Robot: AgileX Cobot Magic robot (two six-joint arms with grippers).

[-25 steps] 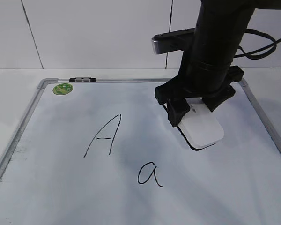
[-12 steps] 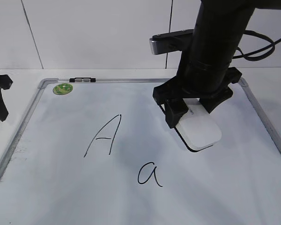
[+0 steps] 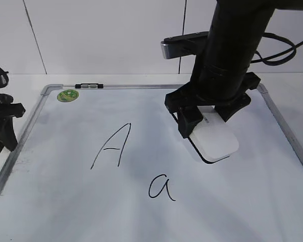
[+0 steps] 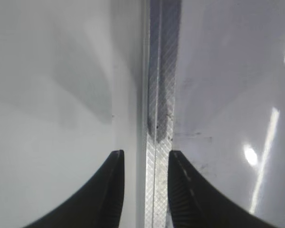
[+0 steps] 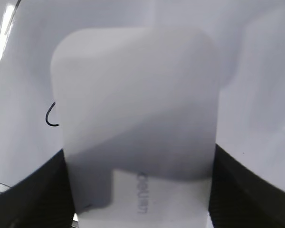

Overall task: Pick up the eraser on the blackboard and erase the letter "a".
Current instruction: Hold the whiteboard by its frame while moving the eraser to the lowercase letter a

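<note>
White plastic eraser [image 3: 215, 140] sits clamped between the jaws of the right gripper [image 3: 209, 117], held at its rear end; the front two thirds project free toward the viewer. Whether its black felt base touches the blackboard [image 3: 272, 212] or rides just above cannot be told from the exterior view. Position: right half of the board, up and to the right of the letter "a" [image 3: 161, 187], clearly apart from it.

Risks, as judged:
- The capital "A" [image 3: 111, 146] lies close to the left of the target. A sweep overshooting leftward would smear it.
- Grip is on one end only (long lever), so pressing down could pivot the eraser in the jaws and lift the felt off the marker.
- Too little downward pressure leaves a ghost of the loop.

Appearance: rounded-rectangular block, smooth matte white top, thin black base edge, small grey lettering near the gripped end [image 5: 142, 197].

Left gripper [image 4: 143, 161] is parted and empty, straddling the board's grey metal frame [image 4: 157, 95] at the left edge.
</note>
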